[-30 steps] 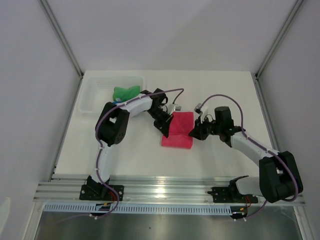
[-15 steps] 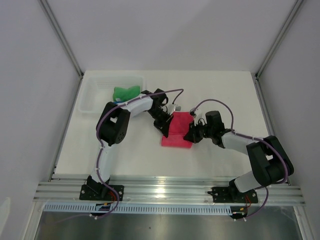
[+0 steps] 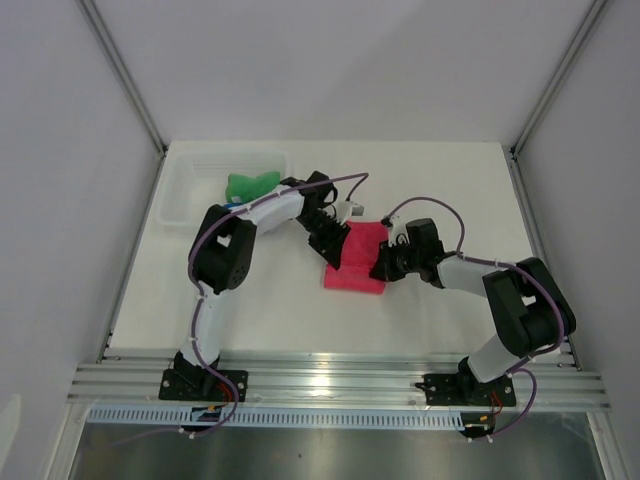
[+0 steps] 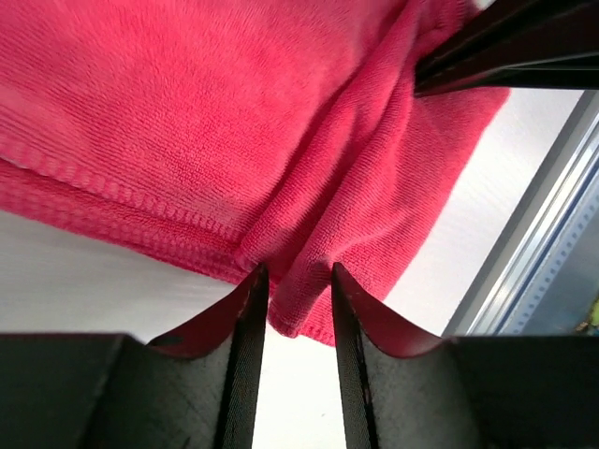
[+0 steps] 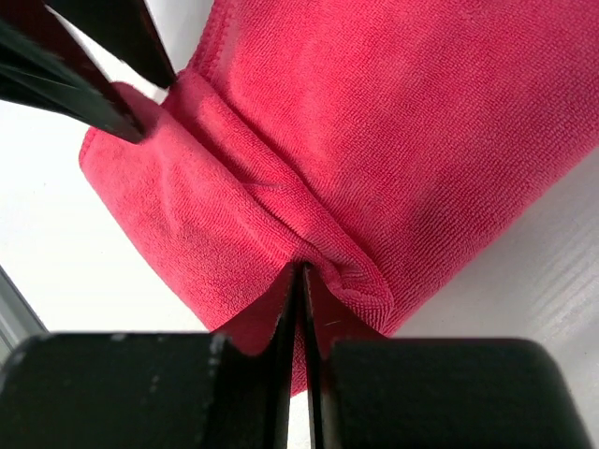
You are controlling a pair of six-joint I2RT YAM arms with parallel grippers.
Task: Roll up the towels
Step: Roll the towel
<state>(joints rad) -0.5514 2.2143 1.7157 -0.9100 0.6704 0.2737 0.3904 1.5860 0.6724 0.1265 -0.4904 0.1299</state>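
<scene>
Right fingers pinch the pink towel (image 3: pixel 358 270), lying lengthwise near-to-far.

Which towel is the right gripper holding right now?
The pink cloth towel, pinched by the right gripper; the green cloth towel sits in the white plastic basket.

left claw (image 4: pixel 295 272), right claw (image 5: pixel 301 270) flank towel (image 3: pixel 357 272) | basket (image 3: pixel 176 196) far-left | right table (image 3: pixel 465 185) bare

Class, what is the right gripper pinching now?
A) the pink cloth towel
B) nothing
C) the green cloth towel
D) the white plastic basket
A: the wrist views show the right gripper shut on a fold of the pink cloth towel.
</scene>
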